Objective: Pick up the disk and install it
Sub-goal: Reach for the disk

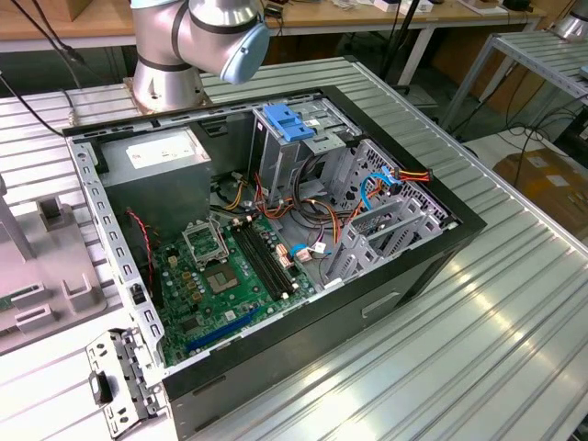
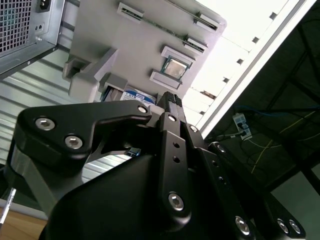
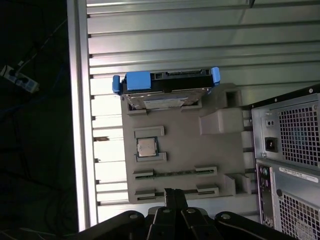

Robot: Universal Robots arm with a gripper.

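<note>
The hand (image 3: 175, 193) hangs over the near end of a grey fixture plate (image 3: 175, 165), its two fingers pressed together and holding nothing. The disk (image 3: 166, 92) stands upright at the plate's far end, well apart from the hand, with blue rails at both edges. A processor chip (image 3: 146, 147) sits on the plate between them. The plate rests on the slatted tabletop (image 3: 200, 40), just beside the computer case (image 3: 287, 150), which lies open in the exterior view with a blue bracket (image 1: 288, 122) atop its drive cage. By my reading the pick-up has not begun. A grasp calls for parted fingers squared to the disk's railed edges.
</note>
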